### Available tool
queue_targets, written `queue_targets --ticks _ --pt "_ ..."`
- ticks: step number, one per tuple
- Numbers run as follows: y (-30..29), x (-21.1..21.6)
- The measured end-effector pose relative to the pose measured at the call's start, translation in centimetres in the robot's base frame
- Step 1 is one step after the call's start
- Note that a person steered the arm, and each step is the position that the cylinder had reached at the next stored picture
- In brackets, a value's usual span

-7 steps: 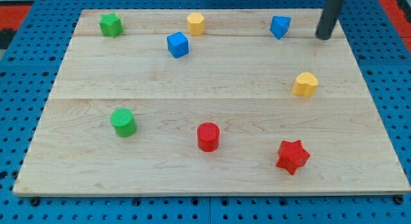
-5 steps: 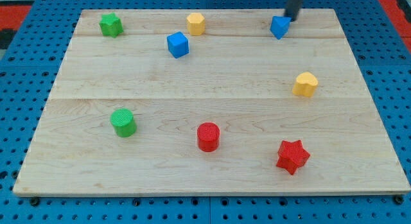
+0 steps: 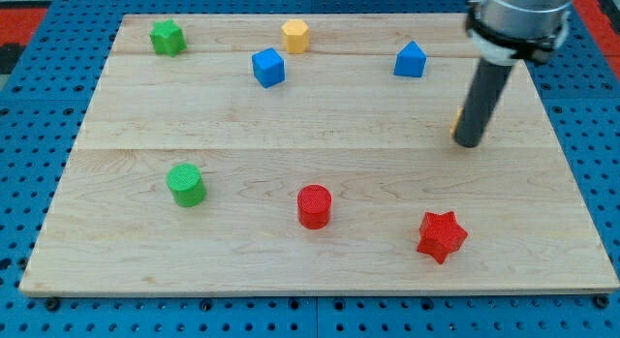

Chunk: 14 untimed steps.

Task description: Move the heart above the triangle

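Hiding behind my tip: yellow heart, just touching.

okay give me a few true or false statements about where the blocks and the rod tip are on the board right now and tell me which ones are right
1. My tip stands right at the yellow heart, hiding most of it. True.
2. The blue triangle lies at the view's bottom left. False: it lies near the top, right of centre.
3. The red star is right of the red cylinder. True.
4. The green star touches the blue cube. False: they sit apart.
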<state>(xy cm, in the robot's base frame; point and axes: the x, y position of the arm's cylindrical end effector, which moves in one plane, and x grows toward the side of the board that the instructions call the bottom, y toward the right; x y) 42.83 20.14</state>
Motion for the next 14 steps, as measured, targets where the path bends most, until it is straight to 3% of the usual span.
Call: queue_targets --ticks 1,4,5,6,11,14 --pt "3.5 -3.7" --pt "0.3 -17.8" --pt "-3.3 -18.7" --pt "0.8 -16.5" --pt "-0.8 -15.8" --pt "-10.3 -17.6"
